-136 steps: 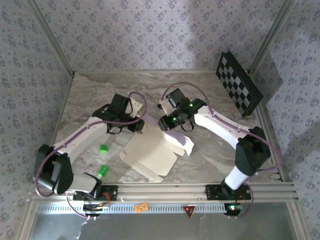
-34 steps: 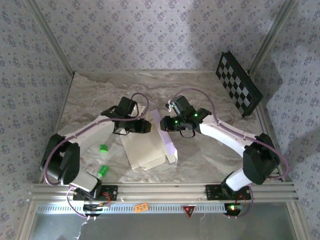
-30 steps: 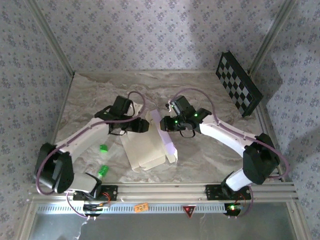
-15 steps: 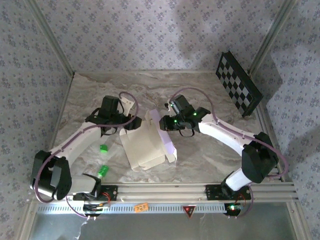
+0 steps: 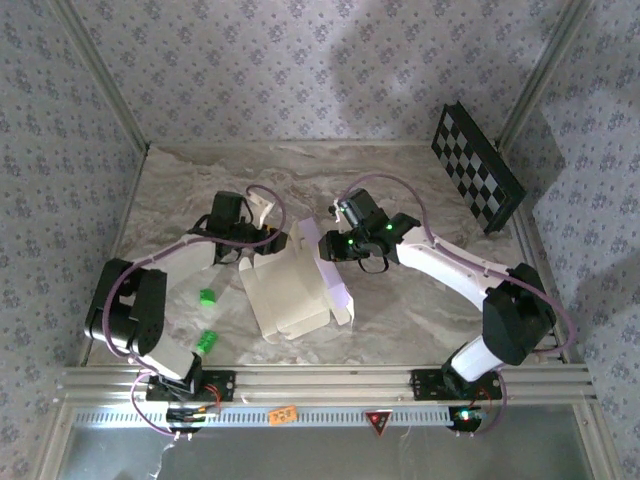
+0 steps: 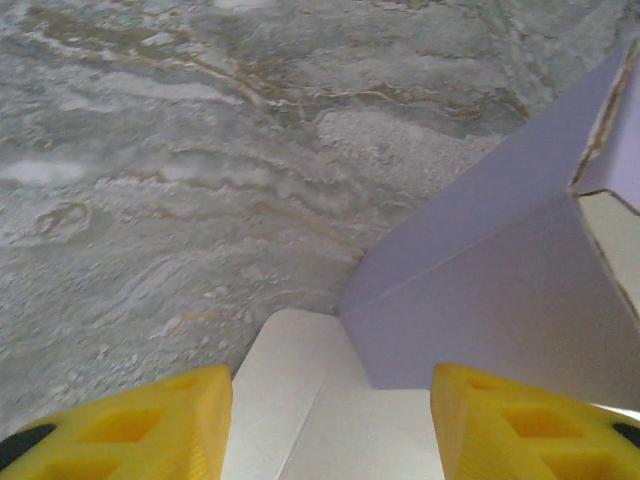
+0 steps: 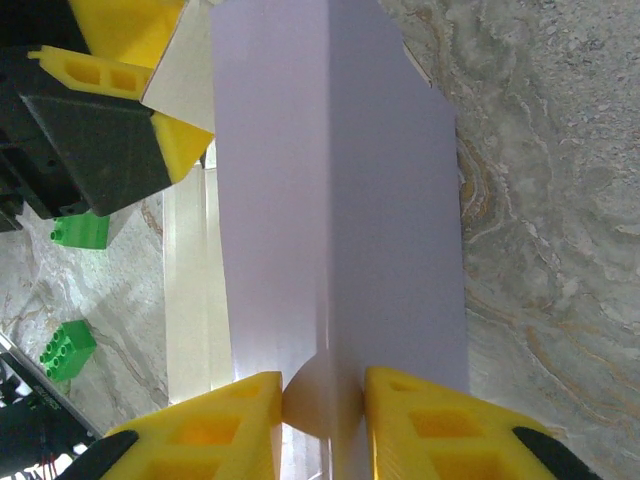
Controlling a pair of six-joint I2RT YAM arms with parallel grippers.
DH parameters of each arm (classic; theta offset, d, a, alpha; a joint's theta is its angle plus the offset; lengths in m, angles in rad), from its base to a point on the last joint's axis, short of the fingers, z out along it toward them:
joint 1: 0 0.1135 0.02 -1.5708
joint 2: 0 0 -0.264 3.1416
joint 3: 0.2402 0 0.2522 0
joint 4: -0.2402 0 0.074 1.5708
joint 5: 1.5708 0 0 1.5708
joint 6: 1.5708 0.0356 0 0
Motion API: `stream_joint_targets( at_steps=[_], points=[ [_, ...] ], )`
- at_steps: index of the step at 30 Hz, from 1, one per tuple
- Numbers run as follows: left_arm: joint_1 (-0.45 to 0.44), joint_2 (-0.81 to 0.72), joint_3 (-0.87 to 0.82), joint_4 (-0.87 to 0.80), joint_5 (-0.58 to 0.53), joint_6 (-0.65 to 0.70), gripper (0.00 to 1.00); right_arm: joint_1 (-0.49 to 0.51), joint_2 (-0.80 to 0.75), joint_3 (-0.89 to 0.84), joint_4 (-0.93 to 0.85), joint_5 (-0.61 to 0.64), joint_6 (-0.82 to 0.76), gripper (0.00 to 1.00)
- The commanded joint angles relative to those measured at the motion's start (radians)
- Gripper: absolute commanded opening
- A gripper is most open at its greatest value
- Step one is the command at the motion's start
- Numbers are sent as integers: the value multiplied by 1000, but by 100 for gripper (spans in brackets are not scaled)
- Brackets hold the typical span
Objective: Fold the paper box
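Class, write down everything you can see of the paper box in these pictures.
The paper box is thin card, cream-white on one face, pale lavender on the other, only partly folded. Its cream panels lie on the marbled table at the centre; a lavender panel stands raised along a crease. The right pincer pinches that raised panel's edge. The left pincer is open, a cream flap between its fingers; contact there is unclear.

Nothing can be read: the rail [image 5: 330,381] along the bench's near edge carries a small orange sticker [image 5: 283,411], its dark marks too small to make out, and a red triangular sign [image 5: 377,419], its symbol equally illegible.
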Motion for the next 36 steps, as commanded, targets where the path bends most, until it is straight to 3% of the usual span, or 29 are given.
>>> stream_joint_targets(
  at_steps=[1, 18, 24, 30, 36],
  points=[
    [-4, 31, 9, 82, 112, 57, 55, -3, 44, -15, -90, 17, -12, 27],
    [-17, 179, 32, 190, 365, 144, 50, -16, 73, -3, -66, -41, -18, 27],
    [-27, 224, 66, 198, 369, 139, 38, -26, 78, -7, -60, -70, -27, 26],
    [-32, 236, 59, 255, 336, 97, 18, -42, 72, -20, -43, -99, -27, 26],
    [-57, 221, 47, 288, 276, 73, 9, -59, 63, -40, -21, -132, -21, 26]
  ],
)
